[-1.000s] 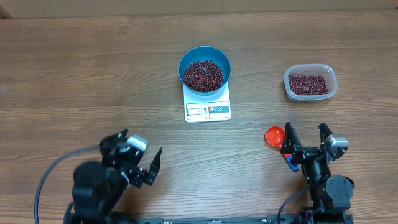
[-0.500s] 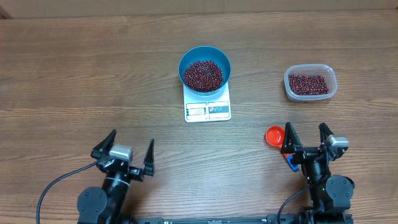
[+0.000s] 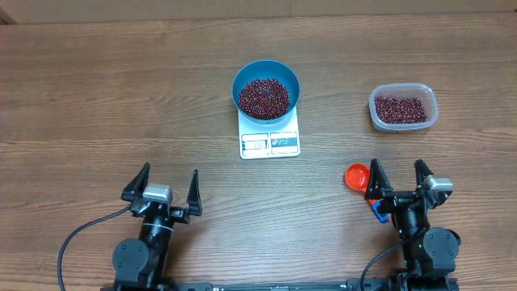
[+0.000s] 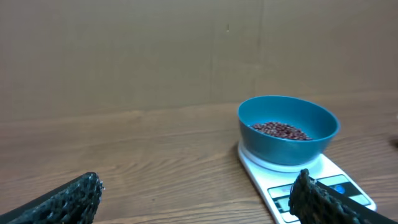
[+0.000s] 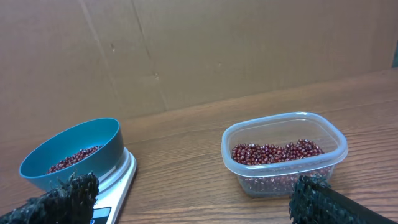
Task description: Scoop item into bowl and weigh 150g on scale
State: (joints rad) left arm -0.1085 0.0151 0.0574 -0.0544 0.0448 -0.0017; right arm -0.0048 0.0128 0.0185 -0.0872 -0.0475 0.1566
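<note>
Left tool (image 3: 170,171), jaws wide apart (nothing held), right tool (image 3: 396,165) alike, both pointing forward

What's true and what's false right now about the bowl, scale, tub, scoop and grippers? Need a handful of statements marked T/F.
1. The blue bowl sits on the scale. True.
2. The blue bowl is empty. False: it holds beans.
3. The clear tub also holds beans. True.
4. The left gripper is shut on the red scoop. False: it is open and holds nothing; the red scoop lies on the table beside the right gripper.
5. The right gripper is open. True.
</note>
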